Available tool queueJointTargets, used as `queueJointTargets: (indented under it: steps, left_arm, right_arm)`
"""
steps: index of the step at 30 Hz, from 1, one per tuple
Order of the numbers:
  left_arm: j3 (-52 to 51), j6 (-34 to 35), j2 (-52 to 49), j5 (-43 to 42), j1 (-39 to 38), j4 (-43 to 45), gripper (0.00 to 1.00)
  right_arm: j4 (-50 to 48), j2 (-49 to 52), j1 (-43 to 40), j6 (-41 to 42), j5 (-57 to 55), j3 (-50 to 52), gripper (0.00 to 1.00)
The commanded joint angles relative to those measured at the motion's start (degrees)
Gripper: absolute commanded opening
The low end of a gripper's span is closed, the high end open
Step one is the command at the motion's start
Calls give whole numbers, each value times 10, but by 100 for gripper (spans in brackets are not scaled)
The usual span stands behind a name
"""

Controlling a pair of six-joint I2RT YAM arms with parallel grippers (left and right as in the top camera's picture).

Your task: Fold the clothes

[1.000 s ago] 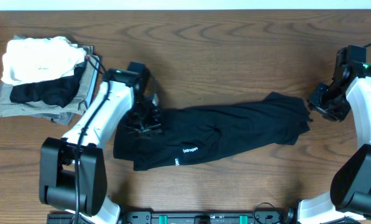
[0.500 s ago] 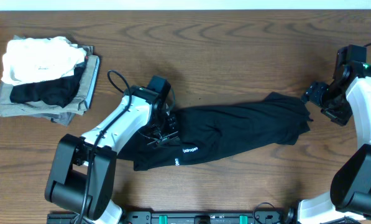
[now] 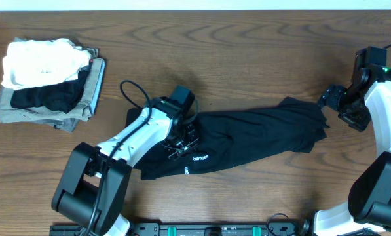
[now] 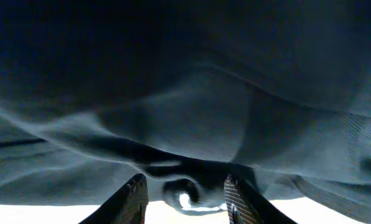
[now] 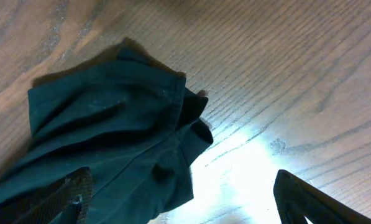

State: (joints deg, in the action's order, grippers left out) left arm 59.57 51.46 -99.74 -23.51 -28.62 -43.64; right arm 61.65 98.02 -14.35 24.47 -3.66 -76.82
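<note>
The black shirt [image 3: 260,134] lies bunched in a long strip across the middle of the wooden table [image 3: 247,46], its small white label [image 3: 200,158] facing up. My left gripper [image 3: 181,141] is low over the shirt's left part. In the left wrist view [image 4: 185,186] its jaws are narrowed on a fold of the black cloth [image 4: 191,93], which fills that view. My right gripper [image 3: 331,98] is open and empty just off the shirt's right end. In the right wrist view [image 5: 182,186] the shirt's hem corner [image 5: 110,124] lies on bare wood between the wide-spread fingers.
A stack of folded garments [image 3: 48,82] sits at the far left: white on top, black under it, grey at the bottom. The left arm's black cable [image 3: 131,92] loops above the table beside the arm.
My left gripper has moved right, from the shirt's left edge toward its middle. The left part of the cloth has stayed in place. The right gripper has barely shifted.
</note>
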Motion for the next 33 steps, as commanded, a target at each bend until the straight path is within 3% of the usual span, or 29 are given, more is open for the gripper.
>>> queueJointTargets:
  steps: [1, 15, 22, 27, 33]
  left_arm:
    - [-3, 16, 7, -15, -11, 1, 43]
    - [-8, 27, 5, -15, -30, 13, 42]
    - [-8, 26, 5, -14, -31, 20, 26]
    - [-8, 15, 5, -11, -31, 22, 6]
    - [-8, 11, 6, 27, -27, 6, 6]
  right_arm:
    - [-2, -4, -3, -8, -7, -6, 91]
    - [-1, -4, -3, -10, -6, -6, 88]
    - [-1, -4, -3, -10, -6, -6, 86]
    - [-1, -4, -3, -10, -6, -6, 86]
    - [0, -4, -3, -10, -6, -6, 85]
